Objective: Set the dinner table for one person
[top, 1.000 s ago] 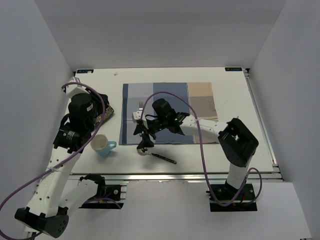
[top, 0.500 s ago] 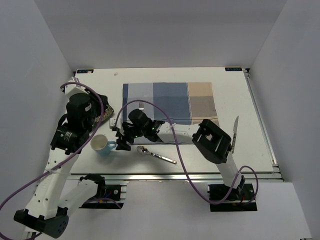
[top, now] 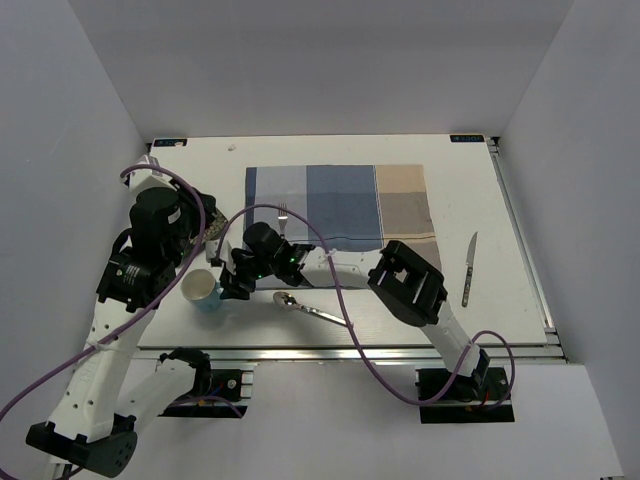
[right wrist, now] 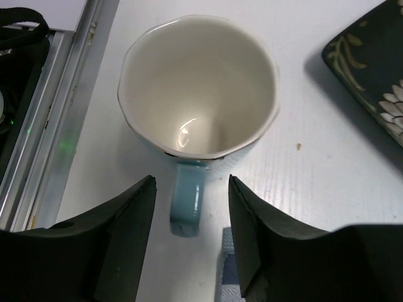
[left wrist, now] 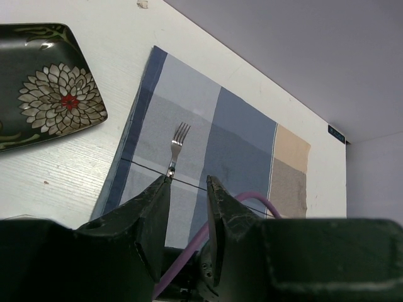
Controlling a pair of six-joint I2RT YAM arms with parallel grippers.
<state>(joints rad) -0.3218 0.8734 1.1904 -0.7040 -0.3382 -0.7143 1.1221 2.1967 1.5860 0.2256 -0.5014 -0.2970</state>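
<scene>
A light-blue mug (top: 200, 288) with a white inside stands on the white dinner table (top: 460, 180) near its front left edge. My right gripper (top: 230, 285) is open. In the right wrist view its fingers (right wrist: 132, 214) flank the mug's handle (right wrist: 187, 201) without touching it, and the gripper (right wrist: 192, 189) sits just right of the mug (right wrist: 198, 88). My left gripper (top: 212, 238) hovers near the dark flowered plate (top: 216, 222); in its wrist view it (left wrist: 187, 184) is slightly open and empty. A fork (top: 283, 214) lies on the checked placemat (top: 345, 205).
A spoon (top: 310, 308) lies on the table in front of the placemat. A knife (top: 469, 268) lies at the right. The silver rail (top: 350, 350) runs along the near edge, close to the mug (right wrist: 63, 113). The plate (left wrist: 44, 94) is left of the placemat (left wrist: 239, 132).
My right arm has swung left, away from the spoon, to the mug, and its open fingers now flank the handle. The spoon stays on the table. The left arm has barely moved.
</scene>
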